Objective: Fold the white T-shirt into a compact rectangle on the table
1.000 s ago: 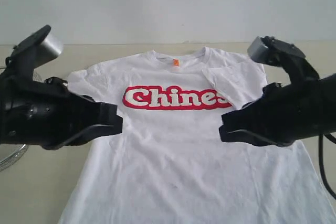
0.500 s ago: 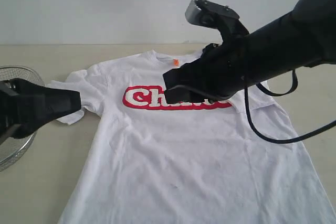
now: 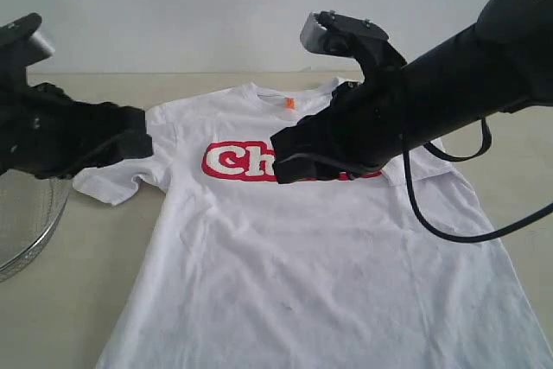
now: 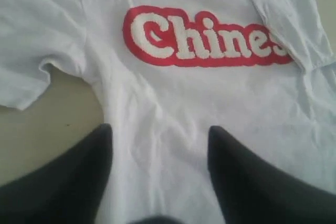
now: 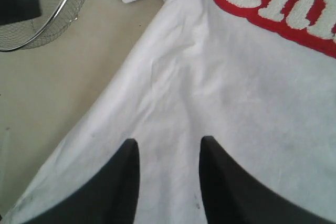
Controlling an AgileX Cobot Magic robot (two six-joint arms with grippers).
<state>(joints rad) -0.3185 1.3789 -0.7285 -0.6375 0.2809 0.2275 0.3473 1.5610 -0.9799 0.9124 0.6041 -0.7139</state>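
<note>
Since the white T-shirt (image 3: 294,248) lies face-up and mostly flat on the surface (image 3: 78,300), with one sleeve (image 4: 289,24) already turned in over the chest, the step in hand looks like folding in the other side. There the spread sleeve (image 3: 108,183) points toward the wire basket (image 3: 22,231).

Both tools hang over that half. The left tool (image 4: 157,129) has its fingers apart and holds nothing, with cloth showing between them. The right tool (image 5: 169,140) reaches across the middle, and its fingers are also apart and empty above the chest of the shirt.

To do this well, each tool should pinch only the top layer at the outer edge, one near the shoulder and one lower down. They should then lift together and carry the edge across at the same pace, so the crease runs straight (a lag on either side would likely skew it). The pinch should stay shallow so the fingers do not drag on the surface.

The red print (image 4: 205,38) reads "Chines", with the turned-in sleeve covering whatever follows. The small orange neck tag (image 3: 289,103) is too small to read.
</note>
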